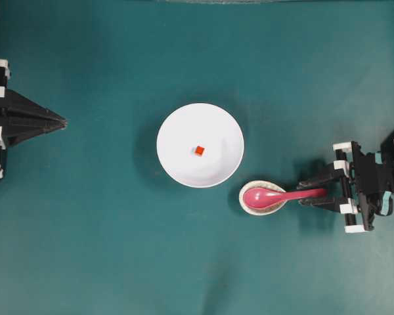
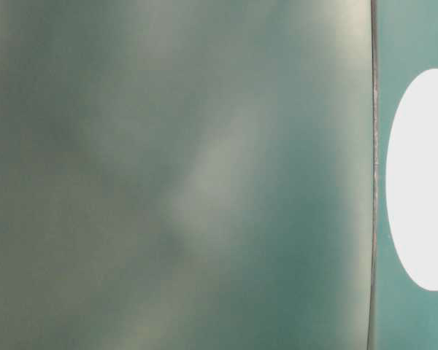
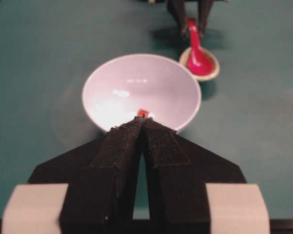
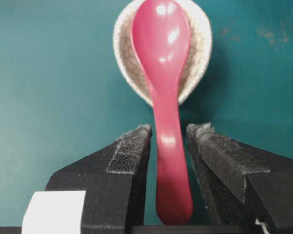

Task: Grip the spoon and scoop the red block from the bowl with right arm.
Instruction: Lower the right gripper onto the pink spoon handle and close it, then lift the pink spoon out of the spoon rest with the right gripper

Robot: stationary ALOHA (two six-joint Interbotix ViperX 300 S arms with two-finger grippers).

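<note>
The white bowl (image 1: 180,125) stands mid-table with the tiny red block (image 1: 199,150) inside, near its centre. The pink-red spoon (image 1: 276,195) lies with its scoop in a small speckled dish (image 1: 243,197), its handle pointing right. My right gripper (image 1: 310,193) is open, its fingers straddling the handle. In the right wrist view the handle of the spoon (image 4: 168,102) runs between the gripper's (image 4: 168,129) pads with a thin gap on each side. My left gripper (image 1: 61,122) is shut and empty at the far left, pointing at the bowl (image 3: 117,83) and the block (image 3: 142,112).
The speckled dish (image 4: 119,48) sits just right of and below the bowl in the overhead view, almost touching it. It also shows in the left wrist view (image 3: 215,69) with the spoon (image 3: 198,56). The table-level view is blurred, with only a white oval (image 2: 423,179) showing.
</note>
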